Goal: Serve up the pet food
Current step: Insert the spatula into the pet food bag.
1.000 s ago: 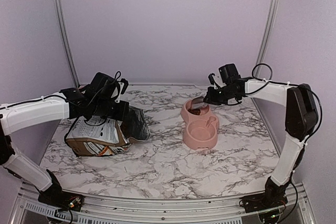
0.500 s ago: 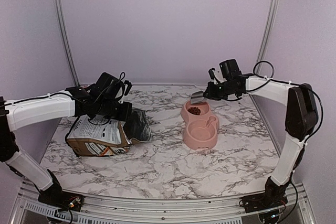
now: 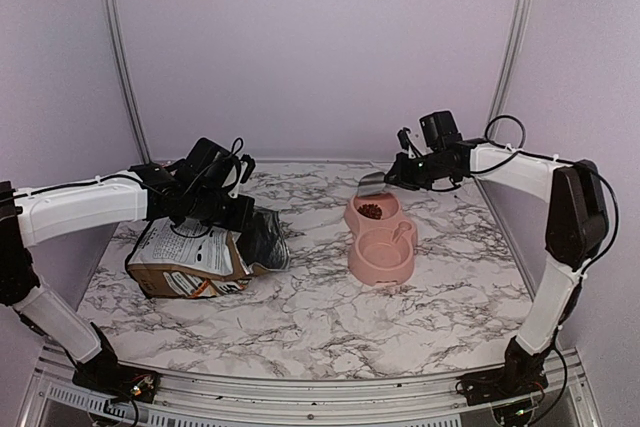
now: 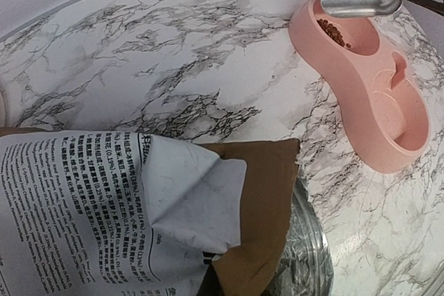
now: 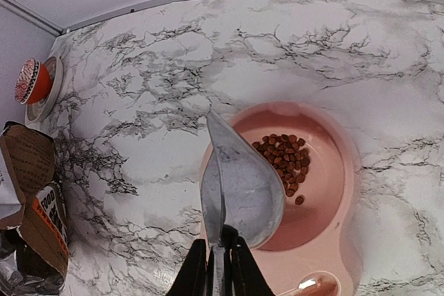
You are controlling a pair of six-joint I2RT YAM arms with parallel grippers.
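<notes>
The pet food (image 3: 371, 210) lies as a small heap of dark brown kibble in the far compartment of a pink double bowl (image 3: 352, 252). My right gripper (image 3: 405, 175) is shut on the handle of a metal scoop (image 3: 372, 184), which hangs just above the bowl's far rim. In the right wrist view the scoop (image 5: 243, 178) is empty and tilted beside the kibble (image 5: 284, 159). My left gripper (image 3: 235, 217) is shut on the open top of the brown paper bag (image 3: 185, 262), which lies on its side. The bag (image 4: 139, 206) hides its fingers in the left wrist view.
A reddish mesh ball on a small dish (image 5: 31, 81) sits at the far left by the wall. The bowl's near compartment (image 4: 399, 112) holds no kibble. Purple walls close the table at the back and both sides.
The right gripper has lifted the scoop up and back from the bowl, and the kibble now shows in the far compartment. The left arm has shifted slightly right with the bag.
</notes>
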